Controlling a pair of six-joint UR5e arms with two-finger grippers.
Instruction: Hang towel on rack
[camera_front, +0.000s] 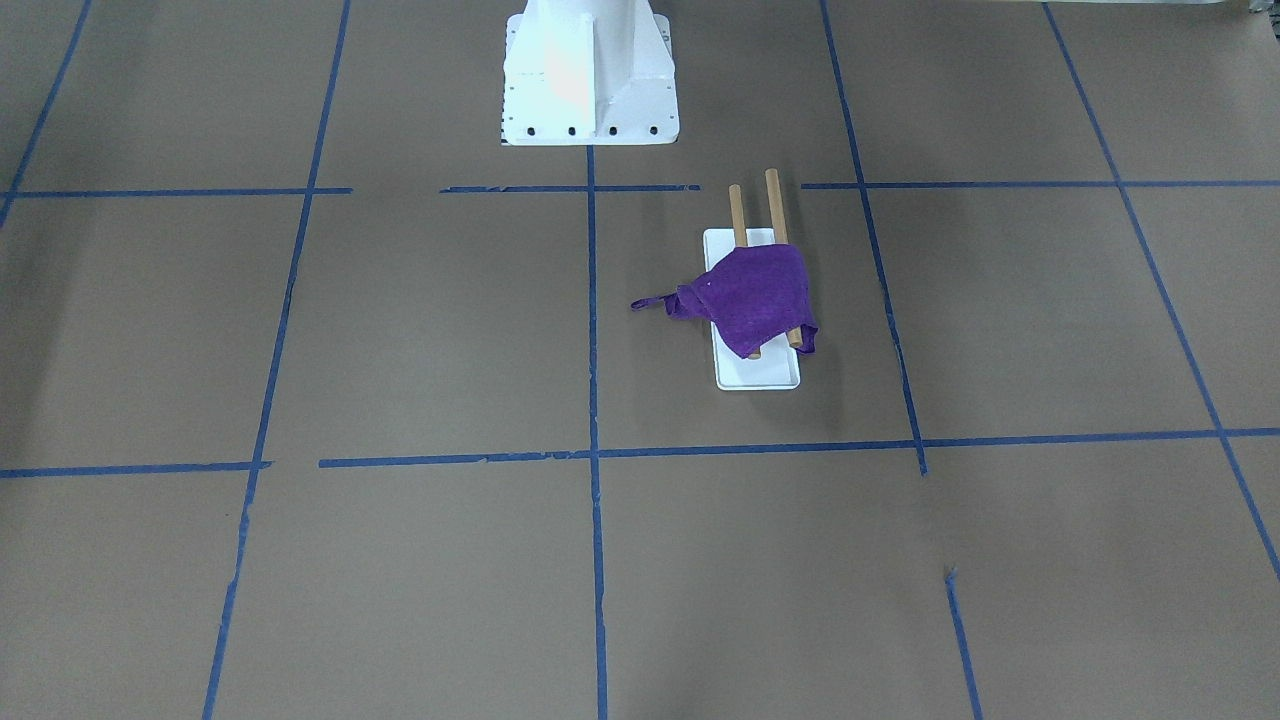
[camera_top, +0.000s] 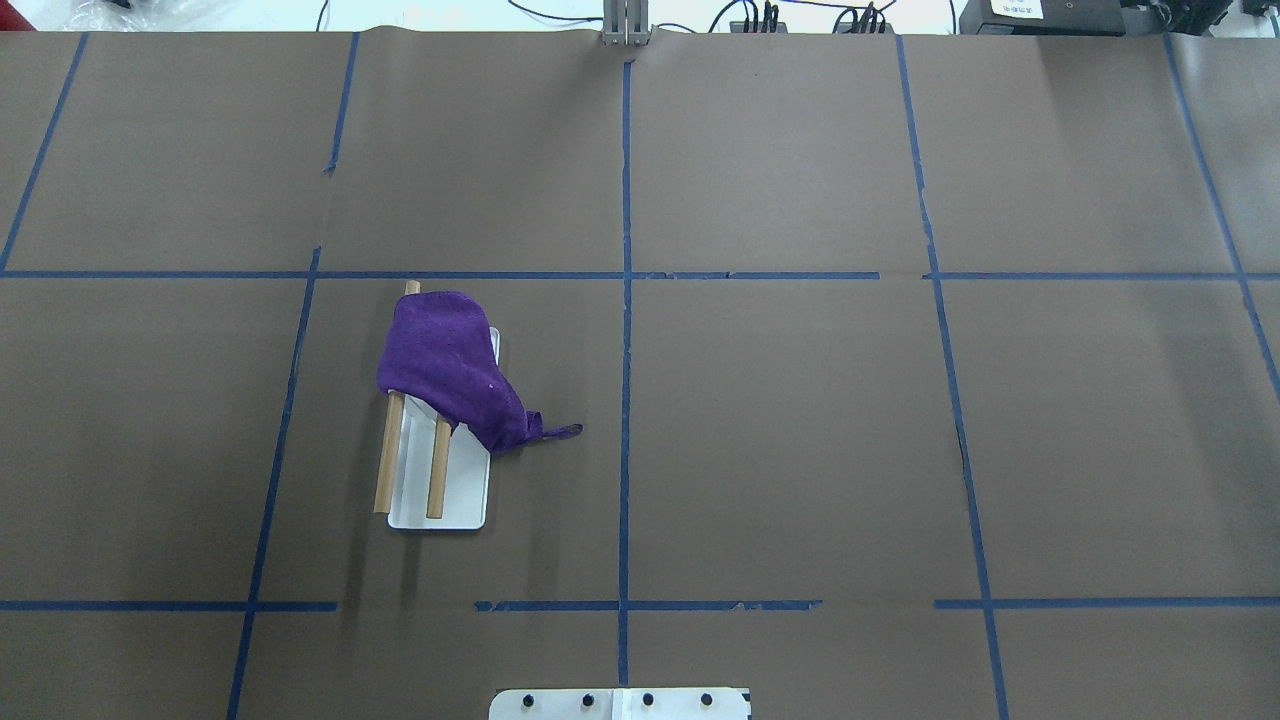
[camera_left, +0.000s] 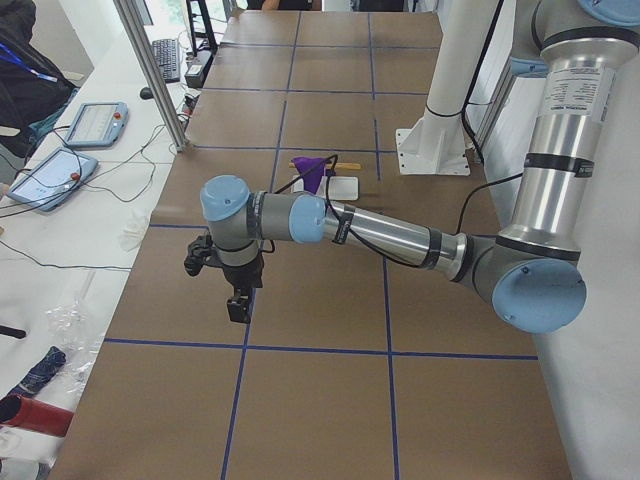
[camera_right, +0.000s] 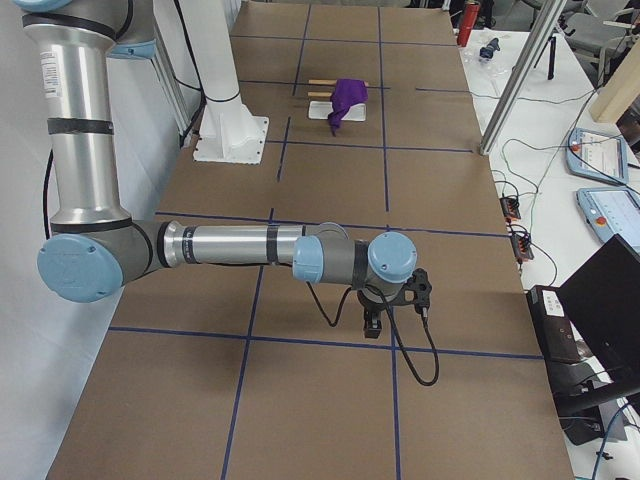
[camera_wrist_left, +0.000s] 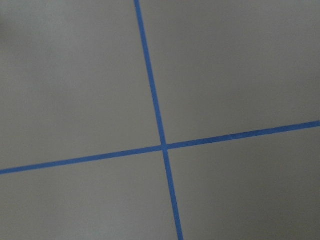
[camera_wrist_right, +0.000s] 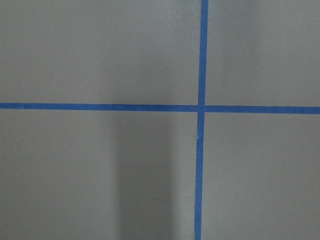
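Note:
A purple towel (camera_front: 752, 295) lies draped over both wooden dowels of the rack (camera_front: 771, 205). One corner of the towel trails down to the table beside the white base plate (camera_front: 757, 373). The towel (camera_top: 445, 365) and the rack (camera_top: 450, 500) also show in the overhead view, left of centre. My left gripper (camera_left: 238, 305) shows only in the exterior left view, hanging over bare table far from the rack. My right gripper (camera_right: 373, 325) shows only in the exterior right view, also far from the rack. I cannot tell whether either is open or shut. Both wrist views show only tabletop.
The white robot pedestal (camera_front: 588, 75) stands at the table's robot side, near the rack. Blue tape lines (camera_top: 625, 400) grid the brown table. A metal post (camera_left: 150, 70) and tablets (camera_left: 95, 123) stand beyond the table's far edge.

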